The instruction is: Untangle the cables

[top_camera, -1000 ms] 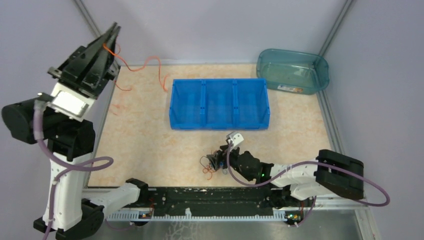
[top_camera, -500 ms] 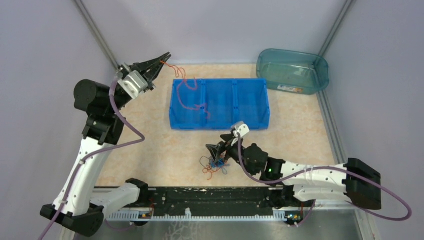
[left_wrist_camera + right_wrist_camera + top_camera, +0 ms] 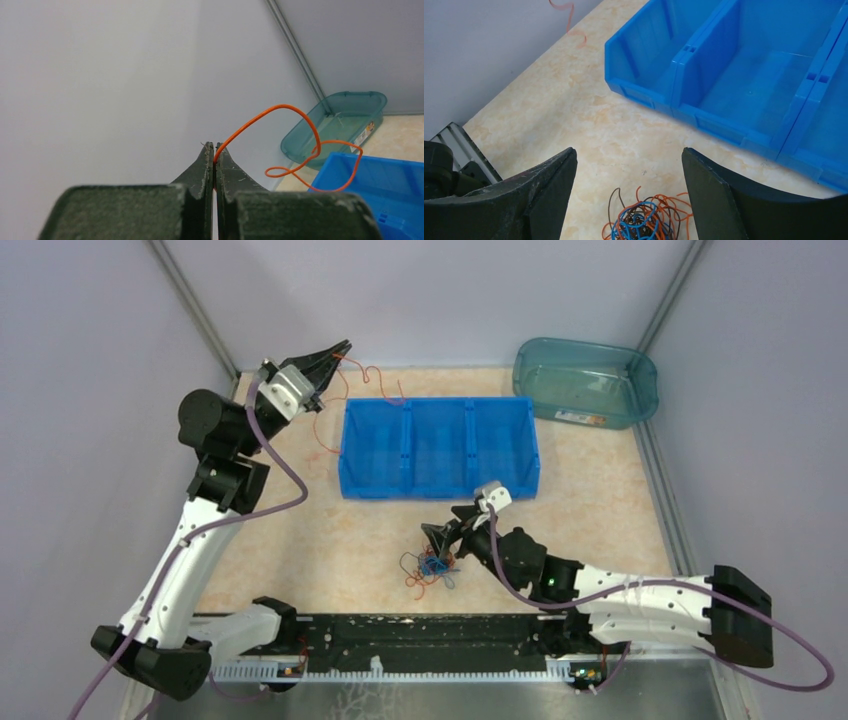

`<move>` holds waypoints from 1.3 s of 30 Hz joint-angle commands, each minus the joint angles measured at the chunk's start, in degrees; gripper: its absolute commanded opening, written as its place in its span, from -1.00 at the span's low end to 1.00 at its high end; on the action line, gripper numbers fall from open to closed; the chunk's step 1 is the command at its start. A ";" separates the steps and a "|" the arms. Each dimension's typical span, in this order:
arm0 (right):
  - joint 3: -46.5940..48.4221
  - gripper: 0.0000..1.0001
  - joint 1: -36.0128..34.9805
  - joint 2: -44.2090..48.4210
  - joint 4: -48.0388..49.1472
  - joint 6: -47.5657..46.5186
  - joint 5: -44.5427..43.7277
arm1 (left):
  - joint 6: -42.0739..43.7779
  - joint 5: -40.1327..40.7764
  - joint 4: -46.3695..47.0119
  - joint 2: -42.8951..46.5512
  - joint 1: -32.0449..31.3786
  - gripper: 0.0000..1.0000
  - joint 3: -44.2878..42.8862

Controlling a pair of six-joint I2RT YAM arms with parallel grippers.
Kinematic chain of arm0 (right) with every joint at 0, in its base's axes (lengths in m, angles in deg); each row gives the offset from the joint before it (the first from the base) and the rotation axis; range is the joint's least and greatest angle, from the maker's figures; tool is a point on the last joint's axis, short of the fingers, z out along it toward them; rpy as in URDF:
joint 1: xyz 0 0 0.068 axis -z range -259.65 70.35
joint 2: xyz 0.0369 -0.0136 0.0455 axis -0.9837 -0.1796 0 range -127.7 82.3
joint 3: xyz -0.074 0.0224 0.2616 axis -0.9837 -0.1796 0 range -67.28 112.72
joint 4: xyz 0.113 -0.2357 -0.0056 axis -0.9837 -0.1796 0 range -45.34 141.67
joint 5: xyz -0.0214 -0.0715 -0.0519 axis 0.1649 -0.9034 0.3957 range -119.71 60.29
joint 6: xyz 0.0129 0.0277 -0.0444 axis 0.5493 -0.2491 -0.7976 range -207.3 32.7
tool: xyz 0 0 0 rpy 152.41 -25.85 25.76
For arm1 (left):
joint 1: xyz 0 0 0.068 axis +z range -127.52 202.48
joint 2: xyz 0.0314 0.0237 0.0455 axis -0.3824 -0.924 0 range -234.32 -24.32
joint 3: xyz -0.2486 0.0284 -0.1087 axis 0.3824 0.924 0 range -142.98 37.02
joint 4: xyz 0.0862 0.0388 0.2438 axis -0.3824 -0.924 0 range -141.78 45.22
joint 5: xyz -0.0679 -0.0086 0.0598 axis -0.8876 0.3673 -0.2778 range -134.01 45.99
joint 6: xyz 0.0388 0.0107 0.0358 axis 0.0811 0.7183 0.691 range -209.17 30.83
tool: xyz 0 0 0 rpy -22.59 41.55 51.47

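Observation:
A small tangle of orange, blue and dark cables (image 3: 430, 568) lies on the table near the front middle. It also shows at the bottom of the right wrist view (image 3: 649, 220). My right gripper (image 3: 437, 537) is open and empty just above and behind the tangle, with its jaws wide apart (image 3: 629, 150). My left gripper (image 3: 345, 345) is raised at the back left and shut on one orange cable (image 3: 378, 378). In the left wrist view this cable (image 3: 295, 107) loops out from the closed tips (image 3: 215, 145). Its free end hangs beside the blue bin's back left corner.
A blue three-compartment bin (image 3: 438, 446) stands mid-table, also seen in the right wrist view (image 3: 744, 75) and the left wrist view (image 3: 370, 185). A teal tub (image 3: 586, 380) sits at the back right corner. Grey walls close in the sides and back.
My left gripper has moved slightly right with the orange cable, lowering it. My right gripper has risen a little, staying over the tangle.

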State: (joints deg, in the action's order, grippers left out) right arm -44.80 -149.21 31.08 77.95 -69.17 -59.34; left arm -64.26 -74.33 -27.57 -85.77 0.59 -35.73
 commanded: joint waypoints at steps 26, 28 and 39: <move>-0.84 0.55 0.43 6.07 -4.18 1.17 -2.67 | 2.78 0.93 2.38 -7.37 -0.15 -1.00 -4.54; -0.78 0.55 0.48 6.04 -4.22 1.21 -2.57 | 2.62 1.37 3.36 -8.09 -0.17 -1.00 -6.20; -0.35 0.55 0.47 4.75 -3.88 1.20 -1.77 | -0.12 1.51 5.32 -13.78 -0.16 -1.00 -18.18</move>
State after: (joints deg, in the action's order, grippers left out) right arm -45.56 -149.21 36.04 72.61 -68.16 -61.15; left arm -62.86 -73.13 -25.17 -98.80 0.61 -50.98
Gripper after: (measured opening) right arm 0.775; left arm 0.015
